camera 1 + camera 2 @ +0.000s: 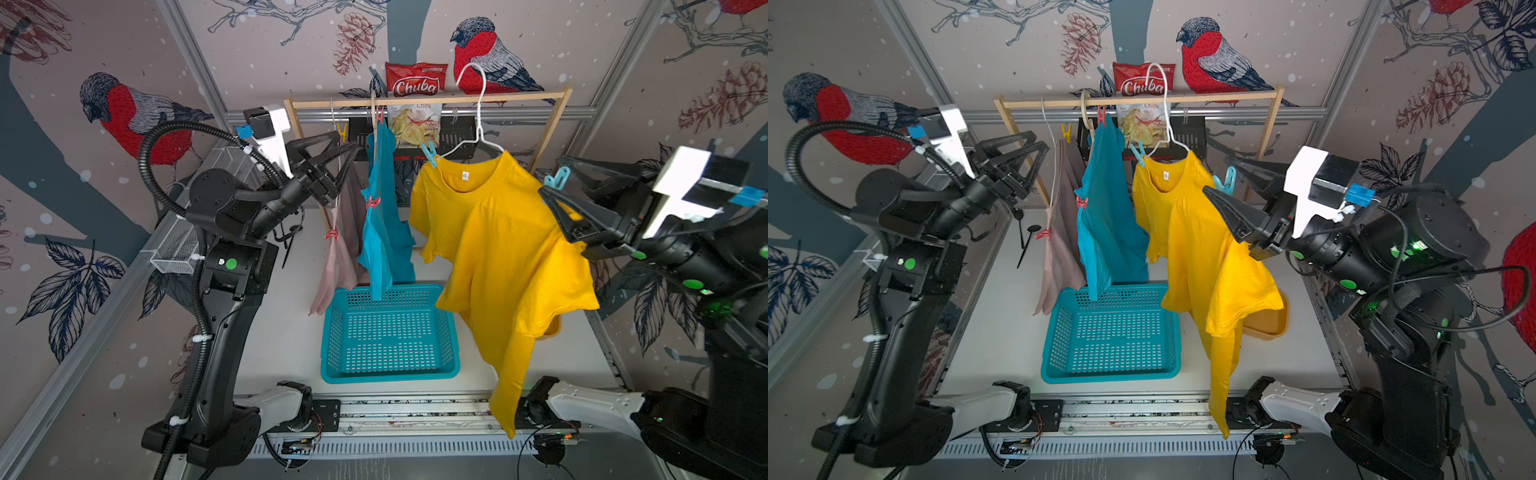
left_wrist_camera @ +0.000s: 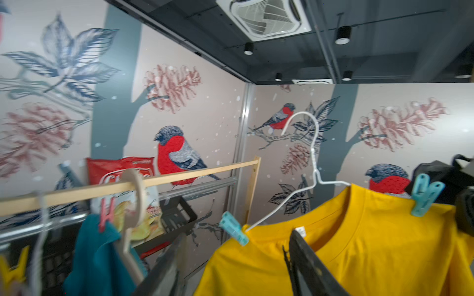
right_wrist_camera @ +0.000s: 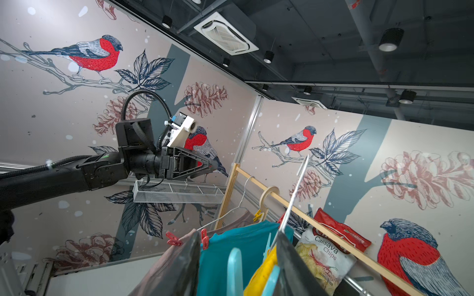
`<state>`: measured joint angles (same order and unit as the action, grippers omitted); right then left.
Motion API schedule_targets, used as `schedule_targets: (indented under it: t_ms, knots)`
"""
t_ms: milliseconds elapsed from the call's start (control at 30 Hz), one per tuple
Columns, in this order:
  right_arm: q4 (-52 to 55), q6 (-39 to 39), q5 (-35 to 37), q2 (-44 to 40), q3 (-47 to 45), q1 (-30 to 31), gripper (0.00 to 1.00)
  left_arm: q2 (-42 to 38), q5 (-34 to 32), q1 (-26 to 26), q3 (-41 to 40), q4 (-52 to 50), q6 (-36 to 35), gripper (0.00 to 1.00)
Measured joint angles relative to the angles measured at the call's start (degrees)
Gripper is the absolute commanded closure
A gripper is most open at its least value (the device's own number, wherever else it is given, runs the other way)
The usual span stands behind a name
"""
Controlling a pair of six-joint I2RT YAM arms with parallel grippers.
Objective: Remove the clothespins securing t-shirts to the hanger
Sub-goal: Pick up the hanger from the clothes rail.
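Against bird wallpaper (image 1: 137, 112), a blue pin (image 1: 557, 178) is straddled by the right gripper (image 1: 549, 183), grip unclear; left gripper (image 1: 348, 139) spread, empty; a squeeze is likely needed.

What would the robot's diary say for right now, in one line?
step: unclipping yellow t-shirt | right gripper: around light blue clothespin, grip unclear | left gripper: open, empty | hanger: hook off rail
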<state>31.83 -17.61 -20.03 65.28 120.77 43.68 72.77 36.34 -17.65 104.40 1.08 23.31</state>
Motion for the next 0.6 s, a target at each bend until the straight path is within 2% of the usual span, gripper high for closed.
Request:
schedule_targets:
  t_ms: [67, 200, 333, 600]
  knots:
    - [-0.1, 0.8, -1.2, 0.3, -1.1, 0.0, 1.0, 4.9, 0.3, -4.5, 5.6, -0.1, -1.1, 0.37]
    - [-0.3, 1.3, -3.3, 0.7, -2.5, -0.2, 1.0, 12.3, 0.7, -9.1, 10.4, -0.3, -1.2, 0.36]
    - [-1.6, 1.4, -3.6, 0.7, -5.0, -0.2, 1.0, 15.7, -0.3, -9.5, 9.4, -0.4, 0.8, 0.36]
    - [-2.3, 1.4, -3.3, 0.6, -8.0, -0.2, 1.0, 16.9, 4.6, -9.7, 6.0, 4.3, 4.9, 0.35]
